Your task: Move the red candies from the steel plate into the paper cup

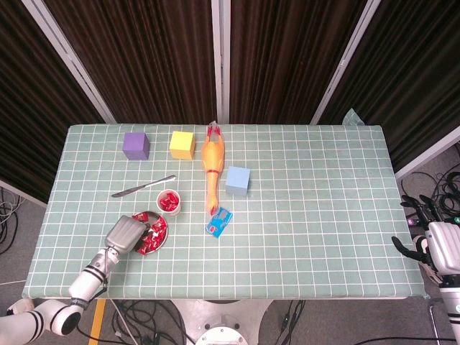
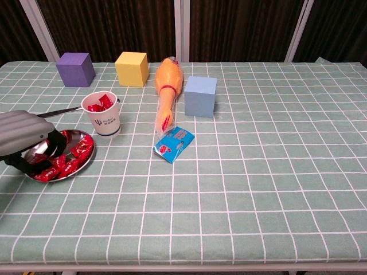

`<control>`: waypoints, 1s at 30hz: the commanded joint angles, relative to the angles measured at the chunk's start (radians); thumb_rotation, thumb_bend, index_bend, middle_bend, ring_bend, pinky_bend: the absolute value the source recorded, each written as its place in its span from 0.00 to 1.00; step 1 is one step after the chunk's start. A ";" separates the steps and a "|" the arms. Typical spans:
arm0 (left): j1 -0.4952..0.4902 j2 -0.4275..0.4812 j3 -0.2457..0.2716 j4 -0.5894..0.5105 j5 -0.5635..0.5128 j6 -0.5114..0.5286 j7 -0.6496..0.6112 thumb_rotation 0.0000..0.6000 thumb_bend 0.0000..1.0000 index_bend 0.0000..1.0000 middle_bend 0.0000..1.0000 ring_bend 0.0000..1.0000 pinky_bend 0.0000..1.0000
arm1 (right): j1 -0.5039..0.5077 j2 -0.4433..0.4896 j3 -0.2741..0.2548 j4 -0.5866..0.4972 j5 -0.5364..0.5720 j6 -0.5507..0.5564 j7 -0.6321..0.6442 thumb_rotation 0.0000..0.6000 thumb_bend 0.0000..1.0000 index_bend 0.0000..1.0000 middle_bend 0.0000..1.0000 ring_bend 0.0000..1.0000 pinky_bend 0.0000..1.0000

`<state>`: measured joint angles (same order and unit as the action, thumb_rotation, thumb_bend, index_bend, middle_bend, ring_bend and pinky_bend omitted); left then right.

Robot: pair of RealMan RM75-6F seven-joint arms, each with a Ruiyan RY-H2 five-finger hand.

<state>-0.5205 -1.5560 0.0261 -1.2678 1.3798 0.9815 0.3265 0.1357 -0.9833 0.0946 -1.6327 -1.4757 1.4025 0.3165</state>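
Red candies lie heaped in the steel plate, just beside the paper cup. Left hand hovers over plate; its grip cannot be determined. Wrappers are likely light and slippery; pinch one at its crimped end.

cup behind plate | knife behind cup | packet right of plate, before rubber chicken

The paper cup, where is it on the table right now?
In both views the paper cup stands on the left side of the table, just behind the steel plate, with the butter knife close behind it.
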 commanded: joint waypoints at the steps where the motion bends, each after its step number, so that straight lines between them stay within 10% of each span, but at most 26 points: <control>1: 0.002 0.008 -0.005 -0.008 0.005 0.008 -0.020 1.00 0.51 0.67 0.71 0.92 1.00 | 0.000 0.000 0.000 -0.001 0.000 0.000 -0.001 1.00 0.20 0.12 0.24 0.07 0.43; 19: -0.091 0.190 -0.145 -0.268 0.005 0.026 -0.044 1.00 0.51 0.67 0.71 0.91 1.00 | 0.001 -0.004 0.001 0.010 -0.001 0.000 0.010 1.00 0.20 0.12 0.24 0.07 0.43; 30: -0.220 0.108 -0.220 -0.179 -0.152 -0.070 0.139 1.00 0.51 0.65 0.68 0.91 1.00 | 0.001 -0.006 0.002 0.022 0.007 -0.006 0.021 1.00 0.19 0.12 0.24 0.07 0.43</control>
<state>-0.7153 -1.4177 -0.1865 -1.4821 1.2616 0.9275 0.4191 0.1372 -0.9895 0.0964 -1.6106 -1.4689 1.3963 0.3377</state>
